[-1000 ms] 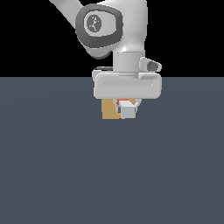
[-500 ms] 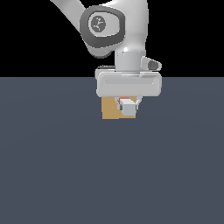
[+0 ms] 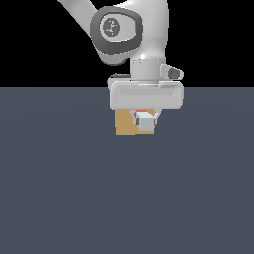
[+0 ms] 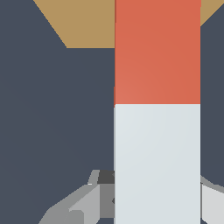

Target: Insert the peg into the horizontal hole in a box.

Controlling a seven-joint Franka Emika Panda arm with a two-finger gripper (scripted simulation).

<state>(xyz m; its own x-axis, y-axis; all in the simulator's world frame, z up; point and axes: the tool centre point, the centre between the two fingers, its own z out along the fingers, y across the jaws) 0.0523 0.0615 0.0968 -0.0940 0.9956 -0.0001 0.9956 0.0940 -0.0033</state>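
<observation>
Exterior view: my arm hangs over the dark desk (image 3: pixel 64 198), its fingers (image 3: pixel 145 118) clamped on the peg (image 3: pixel 145 122), whose pale square end faces this camera. The tan box (image 3: pixel 125 124) stands directly behind it, partly hidden. I cannot see the hole from here, so I judge the main risk is a small misalignment making the peg's tip jam against the box face.

Wrist view: the peg (image 4: pixel 157 109) runs from pale half to red half toward the box (image 4: pixel 83 26). 2 fingers show beside the pale half. I cannot tell whether the tip has entered the box; the hole is hidden.
</observation>
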